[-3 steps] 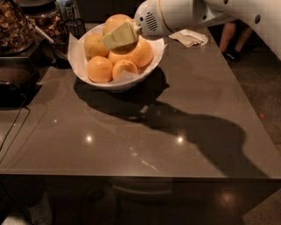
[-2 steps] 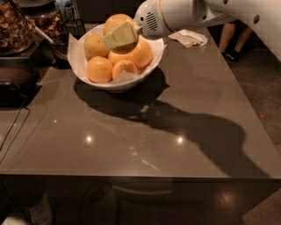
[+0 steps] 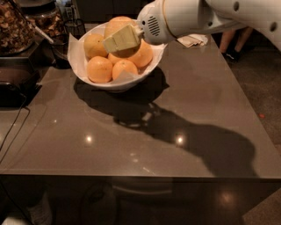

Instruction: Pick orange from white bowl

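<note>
White arm [image 3: 210, 15] from upper right, hand [image 3: 120, 39] at top centre

Arm [image 3: 206, 17]: glossy white, rounded casing; oval slotted vent [image 3: 153, 26] at wrist; dark round recesses [image 3: 236, 6] towards 2 o'clock. Pincer [image 3: 120, 38], 12 o'clock: pale yellow-green, blocky.

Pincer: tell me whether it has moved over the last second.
Yes. The pincer sits over the fruit in the white bowl, slightly nearer the front of the bowl than before.

Gripper [image 3: 120, 38] positioned over the white bowl [image 3: 78, 61]
It is held low at the piled fruit [image 3: 100, 69]; the bowl is set on the dark surface [image 3: 131, 145].
</note>
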### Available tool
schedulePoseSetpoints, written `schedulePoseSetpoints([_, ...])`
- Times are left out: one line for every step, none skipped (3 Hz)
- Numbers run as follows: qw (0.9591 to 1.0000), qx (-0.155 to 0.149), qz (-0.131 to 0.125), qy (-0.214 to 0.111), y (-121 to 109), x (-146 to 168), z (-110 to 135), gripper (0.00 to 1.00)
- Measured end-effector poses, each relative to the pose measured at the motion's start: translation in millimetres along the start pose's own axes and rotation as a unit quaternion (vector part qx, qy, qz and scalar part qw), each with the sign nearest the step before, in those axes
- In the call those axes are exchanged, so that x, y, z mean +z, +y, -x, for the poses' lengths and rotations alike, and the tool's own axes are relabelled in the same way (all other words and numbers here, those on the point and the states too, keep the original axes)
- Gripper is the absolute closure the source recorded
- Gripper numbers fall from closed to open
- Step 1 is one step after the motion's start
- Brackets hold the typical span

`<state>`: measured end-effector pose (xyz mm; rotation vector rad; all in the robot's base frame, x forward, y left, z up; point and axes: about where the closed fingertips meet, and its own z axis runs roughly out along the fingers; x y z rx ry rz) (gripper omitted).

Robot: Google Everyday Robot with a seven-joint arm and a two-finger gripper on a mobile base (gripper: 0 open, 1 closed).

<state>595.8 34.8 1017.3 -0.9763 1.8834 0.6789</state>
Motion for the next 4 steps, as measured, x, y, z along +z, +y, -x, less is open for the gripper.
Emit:
schedulePoseSetpoints([0.9991,0.016,-0.035,-0.015,31,-31,-7,1.00])
schedulePoseSetpoints([0.9977,0.028,-0.059,-0.021,53,-56,-11,1.00])
schedulePoseSetpoints([0.9961,0.043,-0.074,-0.021,69,-74,-18,1.00])
schedulePoseSetpoints([0.9960,0.044,-0.075,-0.021,70,-76,-19,1.00])
